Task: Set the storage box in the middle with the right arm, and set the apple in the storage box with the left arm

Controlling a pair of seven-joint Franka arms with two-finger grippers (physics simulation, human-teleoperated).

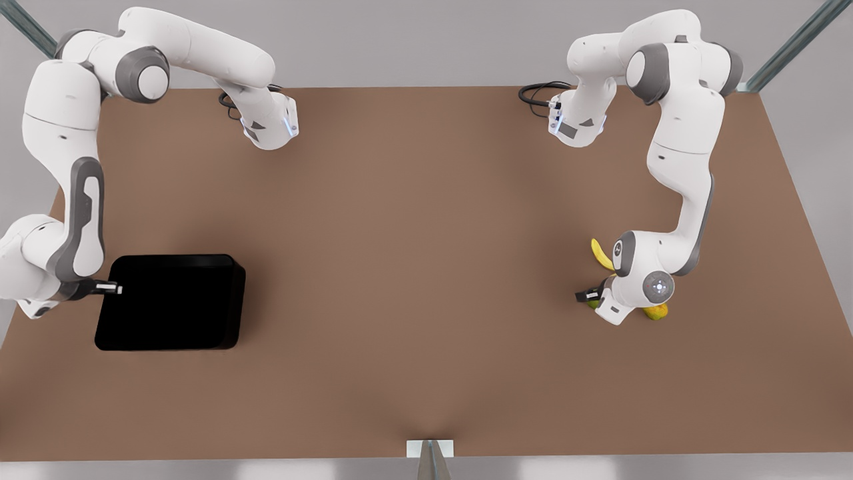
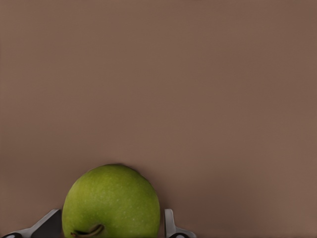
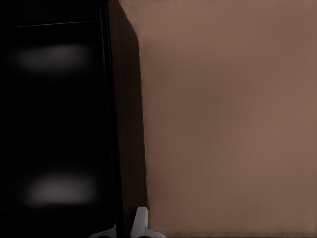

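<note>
Listing contents at this moment:

Item 1: black shallow rectangular storage box (image 1: 170, 303) with rounded corners and glossy walls, resting on the brown table (image 1: 426, 267) at the front view's left, well apart from the middle. Not yet moved to centre.

Item 2: right gripper (image 1: 110, 289), at the box's wall on the front view's left. In the right wrist view its fingertips (image 3: 140, 223) straddle the box wall (image 3: 116, 148) and appear clamped on it.

Item 3: small round green apple (image 2: 111, 203), on the table at the front view's right, mostly hidden there under the wrist. Not yet in the box.

Item 4: left gripper (image 1: 590, 297), low over the apple; fingers (image 2: 170, 223) sit either side of the fruit, and contact cannot be told.

Item 5: yellow curved banana (image 1: 601, 255) and yellow-orange round fruit (image 1: 656, 311), just beside the apple.

Status: both grasps near set; both placements remain.
</note>
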